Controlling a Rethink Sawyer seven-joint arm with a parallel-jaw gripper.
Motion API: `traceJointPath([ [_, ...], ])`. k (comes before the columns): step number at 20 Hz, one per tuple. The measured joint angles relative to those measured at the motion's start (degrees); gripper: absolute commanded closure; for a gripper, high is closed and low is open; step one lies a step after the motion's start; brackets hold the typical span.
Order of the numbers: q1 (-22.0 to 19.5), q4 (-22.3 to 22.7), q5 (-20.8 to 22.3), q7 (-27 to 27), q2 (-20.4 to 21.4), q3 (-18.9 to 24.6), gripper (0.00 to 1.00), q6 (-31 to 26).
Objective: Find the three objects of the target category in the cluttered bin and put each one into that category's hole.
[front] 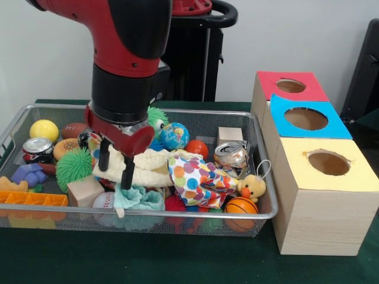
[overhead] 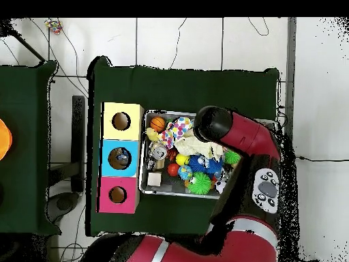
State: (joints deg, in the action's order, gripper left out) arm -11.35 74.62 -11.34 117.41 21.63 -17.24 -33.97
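The cluttered bin (front: pixel 177 111) is a wide silver wire-mesh basket on the green table, full of toys, and it also shows in the overhead view (overhead: pixel 160 192). My gripper (front: pixel 116 164) hangs low over the bin's left middle. It is open, with its two black fingers (front: pixel 127 172) above the toys, in front of a cream fluffy cloth (front: pixel 148 167). In the overhead view the arm (overhead: pixel 213 126) hides the gripper. The blue-topped box's hole (front: pixel 306 119) is right of the bin, between the red-topped box (front: pixel 290 86) and the yellow-topped box (front: pixel 327 163). It also shows in the overhead view (overhead: pixel 120 157).
Around the gripper lie a green spiky ball (front: pixel 74 167), a wooden block (front: pixel 84 191), a teal cloth (front: pixel 139 198) and a polka-dot cloth (front: pixel 195 177). Further off are a globe ball (front: pixel 174 136), a crushed can (front: pixel 231 155), a duck plush (front: pixel 253 187) and a basketball (front: pixel 240 206).
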Motion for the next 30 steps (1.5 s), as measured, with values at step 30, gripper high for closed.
traceJointPath([
  [30,0.4,-2.3,-3.2,0.0,-5.4,-0.1,0.00,5.2],
])
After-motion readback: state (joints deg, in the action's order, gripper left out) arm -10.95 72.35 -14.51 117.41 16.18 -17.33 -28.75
